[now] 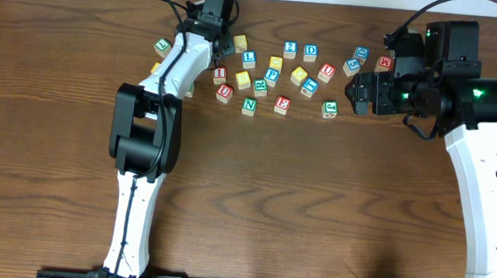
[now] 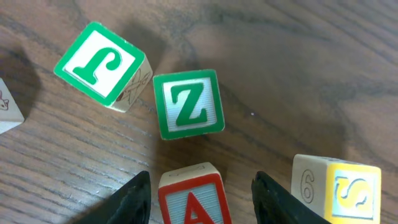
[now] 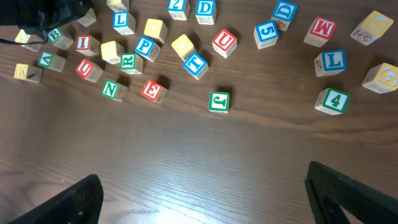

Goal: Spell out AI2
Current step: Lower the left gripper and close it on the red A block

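- Overhead view: the lettered blocks [image 1: 275, 75] lie scattered in a loose cluster along the far side of the table [image 1: 314, 205]. I see no row laid out on the bare wood nearer the arm bases.
- Progress: I judge the task to be at its first step. None of the three characters has been set down in order.
- Left claw [image 2: 201, 180]: it stands low over the left end of the cluster, fingers parted, with the red A block [image 2: 194, 199] between them. A gap shows on each side of the block, so I judge it bracketed but not gripped.
- Neighbours of the A block: a green Z block [image 2: 188, 104] sits just beyond it, a green J block [image 2: 102, 62] lies further off to one side, and a yellow S block [image 2: 348, 193] is near the other finger. All three look clear of the fingers.
- Right claw [image 3: 205, 193]: spread wide and holding nothing, it hangs over bare table on the right side of the cluster.
- Remaining pieces: the red I block [image 1: 220, 74] and the blue 2 block [image 1: 290, 48] both rest untouched among the others.
- Left to do, in my judgement: close on the A, place it, then fetch the I and the 2.
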You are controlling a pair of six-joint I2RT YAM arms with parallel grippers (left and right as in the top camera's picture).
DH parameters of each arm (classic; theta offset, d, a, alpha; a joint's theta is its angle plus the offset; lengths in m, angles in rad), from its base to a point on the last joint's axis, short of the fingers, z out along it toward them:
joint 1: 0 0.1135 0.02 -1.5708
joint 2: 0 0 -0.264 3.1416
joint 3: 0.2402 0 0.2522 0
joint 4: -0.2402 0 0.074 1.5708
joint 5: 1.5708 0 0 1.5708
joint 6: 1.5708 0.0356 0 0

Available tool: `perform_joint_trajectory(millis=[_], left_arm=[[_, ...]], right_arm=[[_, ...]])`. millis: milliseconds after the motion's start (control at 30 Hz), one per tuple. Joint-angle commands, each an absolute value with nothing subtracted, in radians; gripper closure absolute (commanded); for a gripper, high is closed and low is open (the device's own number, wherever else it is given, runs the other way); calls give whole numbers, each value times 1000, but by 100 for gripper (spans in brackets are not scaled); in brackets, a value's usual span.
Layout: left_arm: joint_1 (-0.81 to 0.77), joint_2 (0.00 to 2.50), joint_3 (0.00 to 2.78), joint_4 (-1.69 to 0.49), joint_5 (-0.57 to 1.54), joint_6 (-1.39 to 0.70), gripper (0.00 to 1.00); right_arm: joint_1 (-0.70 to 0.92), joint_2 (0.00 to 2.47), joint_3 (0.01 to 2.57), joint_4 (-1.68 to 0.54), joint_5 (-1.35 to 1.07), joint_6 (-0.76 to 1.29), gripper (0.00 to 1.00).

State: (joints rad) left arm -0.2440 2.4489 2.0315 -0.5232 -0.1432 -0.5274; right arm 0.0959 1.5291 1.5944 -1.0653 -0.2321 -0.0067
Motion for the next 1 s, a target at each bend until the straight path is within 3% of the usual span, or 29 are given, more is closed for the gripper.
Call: perform_joint_trajectory(millis=[0,967], left_arm=[[-241,2465,2053,-506,-173,-533,48],[-243,2481,2010,-470,-173,-537,53]], right_arm=[[101,1528,1615,-1066,-239,-4,1],[101,1528,1615,-1059,-239,-5,1]])
